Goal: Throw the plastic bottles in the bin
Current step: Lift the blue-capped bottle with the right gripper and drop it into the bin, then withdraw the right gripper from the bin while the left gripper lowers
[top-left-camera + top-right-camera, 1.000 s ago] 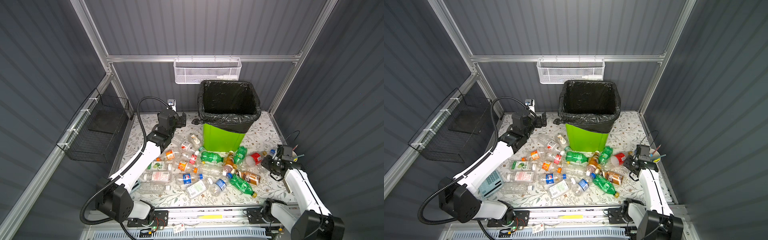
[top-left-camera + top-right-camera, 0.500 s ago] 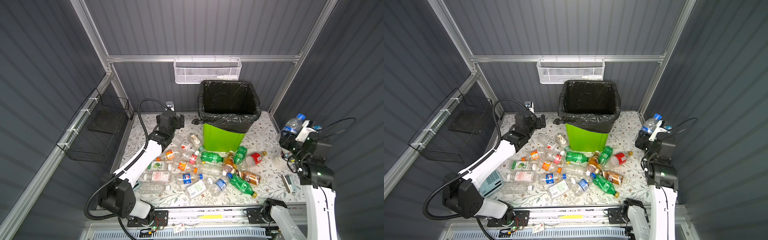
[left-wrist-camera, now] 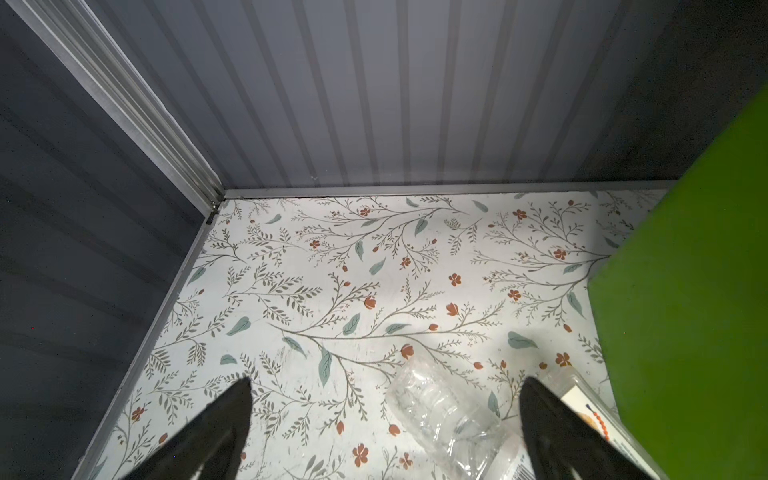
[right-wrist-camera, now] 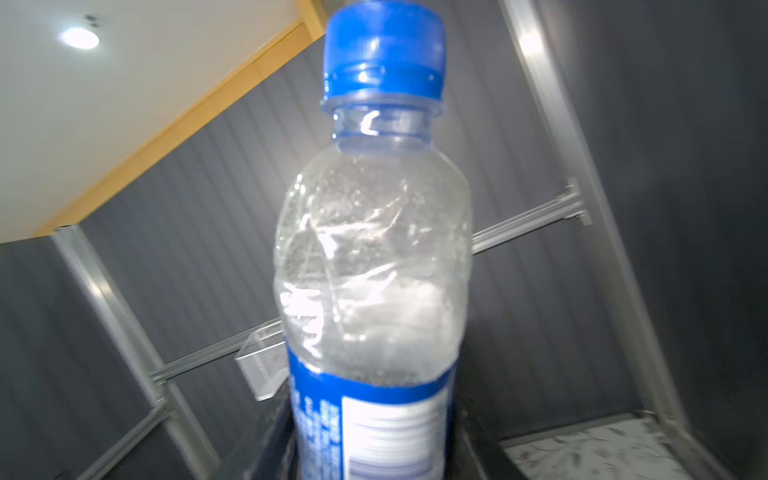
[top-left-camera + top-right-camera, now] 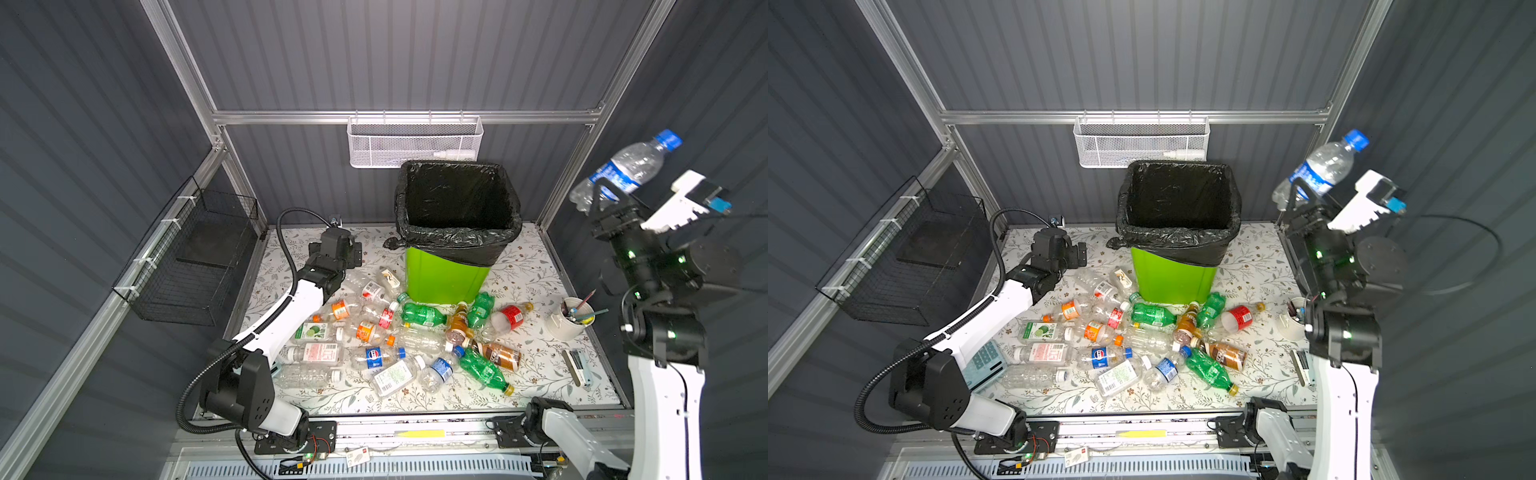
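The bin (image 5: 446, 274) stands at twelve o'clock, the plastic bottles (image 5: 422, 314) strewn at its six. High at two o'clock, the right gripper (image 5: 598, 201) clamps the blue-capped bottle (image 5: 627, 168) near its base: light, crushable, slippery, I'd judge. The left gripper (image 3: 386, 388) gapes empty.

Right gripper (image 5: 604, 204) rose high; bottle (image 5: 628, 168) seemingly carried

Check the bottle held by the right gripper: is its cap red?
No, the clear water bottle clamped in the right gripper carries a blue cap.
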`<state>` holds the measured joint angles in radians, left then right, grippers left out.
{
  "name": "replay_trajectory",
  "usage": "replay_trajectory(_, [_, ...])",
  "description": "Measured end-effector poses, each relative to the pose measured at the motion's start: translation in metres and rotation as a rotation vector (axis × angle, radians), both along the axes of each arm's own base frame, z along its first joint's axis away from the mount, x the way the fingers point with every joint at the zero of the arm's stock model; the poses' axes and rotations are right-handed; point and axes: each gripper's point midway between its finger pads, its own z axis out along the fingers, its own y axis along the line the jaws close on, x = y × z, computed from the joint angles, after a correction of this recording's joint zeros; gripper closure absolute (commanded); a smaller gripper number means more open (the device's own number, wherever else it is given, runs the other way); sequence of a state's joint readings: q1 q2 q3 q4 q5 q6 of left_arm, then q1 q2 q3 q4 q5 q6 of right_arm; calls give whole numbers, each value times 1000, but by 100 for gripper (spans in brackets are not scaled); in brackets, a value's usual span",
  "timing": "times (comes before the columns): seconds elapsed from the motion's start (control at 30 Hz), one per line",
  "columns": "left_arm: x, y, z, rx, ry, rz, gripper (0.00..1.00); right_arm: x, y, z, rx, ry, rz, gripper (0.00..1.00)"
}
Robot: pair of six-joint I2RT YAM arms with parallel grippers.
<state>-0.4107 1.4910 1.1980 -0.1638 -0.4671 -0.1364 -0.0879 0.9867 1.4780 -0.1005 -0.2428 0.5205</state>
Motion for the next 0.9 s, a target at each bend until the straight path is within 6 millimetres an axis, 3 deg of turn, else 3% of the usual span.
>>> replay_trajectory(0.07, [0, -1, -4, 3, 12, -4, 0, 29, 39, -2, -46, 48, 121, 36])
replay_trajectory(0.13, [-1, -2, -9, 6, 29, -10, 0, 60, 80, -8, -120, 122, 225, 17])
replay_trajectory(0.17, [-2, -2, -11, 7, 37, -12, 0, 80, 98, -16, -161, 181, 259, 2])
replay_trajectory(0.23, [-4, -1, -15, 14, 54, -12, 0, 111, 117, -39, -225, 284, 279, 1])
replay_trajectory(0.3, [-6, 0, -18, 20, 68, -11, 0, 129, 116, -76, -261, 398, 238, 1])
replay_trajectory(0.37, [-8, 1, -21, 25, 77, -12, 0, 124, 103, -109, -287, 460, 174, 1])
replay_trajectory(0.43, [-11, 2, -23, 28, 82, -13, 0, 101, 87, -121, -297, 464, 116, 1])
replay_trajectory(0.47, [-13, 3, -24, 32, 85, -15, 0, 87, 80, -116, -299, 441, 92, 1])
replay_trajectory(0.6, [-18, 4, -25, 52, 102, -32, 0, 32, 56, -51, -274, 213, 4, 1])
replay_trajectory(0.7, [-24, 6, -38, 92, 157, -44, 0, 1, 41, -34, -258, 121, -47, 1])
replay_trajectory(0.77, [-26, 7, -52, 125, 208, -53, 0, -2, 33, -45, -255, 129, -73, 1])
replay_trajectory(0.9, [-30, 6, -93, 195, 350, -90, 0, 22, 12, -112, -246, 295, -127, 1])
